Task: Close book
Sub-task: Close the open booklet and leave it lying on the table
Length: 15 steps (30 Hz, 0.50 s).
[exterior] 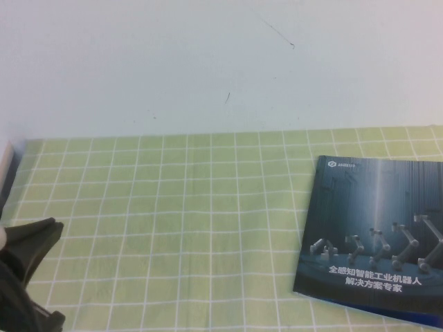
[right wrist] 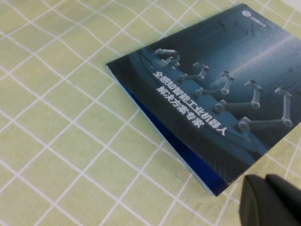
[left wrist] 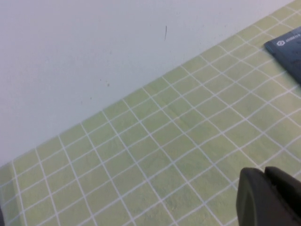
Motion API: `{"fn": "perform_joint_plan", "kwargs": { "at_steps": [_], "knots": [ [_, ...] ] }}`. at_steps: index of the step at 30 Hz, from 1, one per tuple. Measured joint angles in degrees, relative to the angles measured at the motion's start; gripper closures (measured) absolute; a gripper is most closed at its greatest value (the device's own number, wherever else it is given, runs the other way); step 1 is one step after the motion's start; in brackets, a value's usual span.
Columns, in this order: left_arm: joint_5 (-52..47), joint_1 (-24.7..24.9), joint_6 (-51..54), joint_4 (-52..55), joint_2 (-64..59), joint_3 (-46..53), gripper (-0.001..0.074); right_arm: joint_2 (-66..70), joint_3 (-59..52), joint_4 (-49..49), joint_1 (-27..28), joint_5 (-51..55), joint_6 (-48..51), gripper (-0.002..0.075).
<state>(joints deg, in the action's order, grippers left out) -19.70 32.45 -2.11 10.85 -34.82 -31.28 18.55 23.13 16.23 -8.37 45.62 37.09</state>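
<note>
Book (exterior: pixel 374 238) lies closed and flat on the green checked cloth (exterior: pixel 180 207) on the table, at about 4 o'clock in the high view. Its dark cover faces up, with little robot arms and white words on it. A blue edge shows along its near side. Left claw (exterior: pixel 57 273) is at about 8 o'clock, well apart from the book, and it is open. Right claw (right wrist: pixel 272 201) is near a corner of the book. I cannot tell if it is open or closed.
</note>
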Motion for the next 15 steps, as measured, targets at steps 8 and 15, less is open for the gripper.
{"fn": "perform_joint_plan", "kwargs": {
  "at_steps": [8,15],
  "knots": [
    [-0.03,0.0,-0.71,-1.68,3.09,0.41,0.0738,0.0,0.01,0.11,0.0,0.0,0.0,0.0729],
    [-0.03,0.0,-1.22,-1.9,3.09,0.41,0.0738,0.0,0.01,0.11,0.0,0.0,0.0,0.0729]
  ]
}}
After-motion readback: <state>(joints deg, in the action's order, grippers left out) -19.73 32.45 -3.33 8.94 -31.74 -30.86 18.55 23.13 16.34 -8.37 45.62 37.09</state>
